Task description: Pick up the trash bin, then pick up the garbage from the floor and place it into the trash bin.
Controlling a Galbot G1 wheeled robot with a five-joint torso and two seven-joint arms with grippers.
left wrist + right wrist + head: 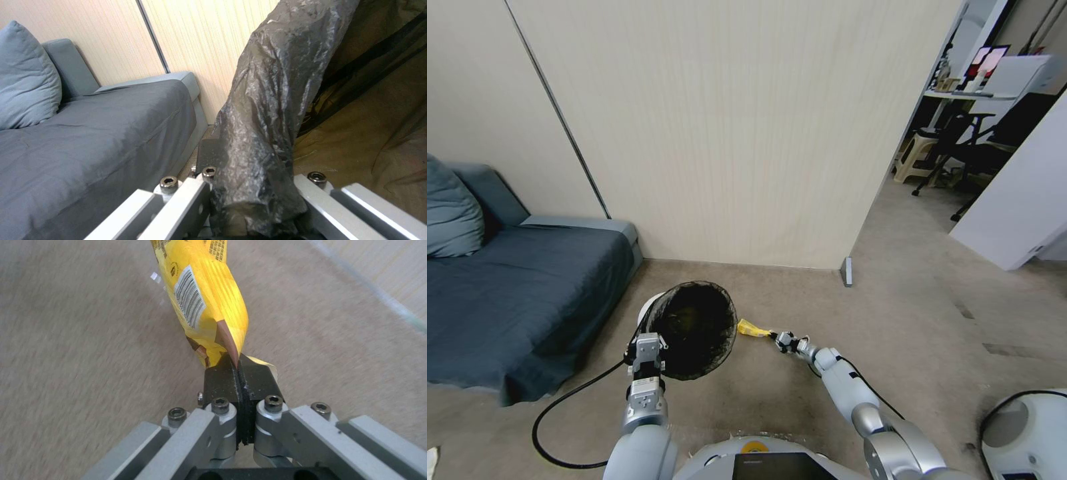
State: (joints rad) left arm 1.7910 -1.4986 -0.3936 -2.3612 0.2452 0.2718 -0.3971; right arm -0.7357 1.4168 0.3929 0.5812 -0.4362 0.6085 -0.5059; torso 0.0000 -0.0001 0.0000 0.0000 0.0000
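Left end effector (648,351): clamped on the rim of the small round white plastic trash bin (694,330), holding it off the floor and tilted so its mouth faces the head camera; in the left wrist view the fingers pinch the bag-covered rim (256,186) from both sides.
Bin lining: thin black plastic bag (271,100) folded over the rim, crinkled and shiny.
Right end effector (784,339): stretched forward and low, its black pads (222,380) pressed together on one end of a crumpled yellow snack wrapper (206,296).
Garbage: the yellow wrapper (752,328), with a white barcode label and a brown patch, hangs from the pinch above the floor, just beside the bin's rim on its right.
Floor (934,333): plain beige-grey and matte, with faint darker marks to the right.
Surroundings: dark grey fabric sofa (520,300) with a grey-blue cushion (450,213) to the left of the bin, pale wood-grain wall panel (727,133) behind, black cable (560,420) looping near the left arm.
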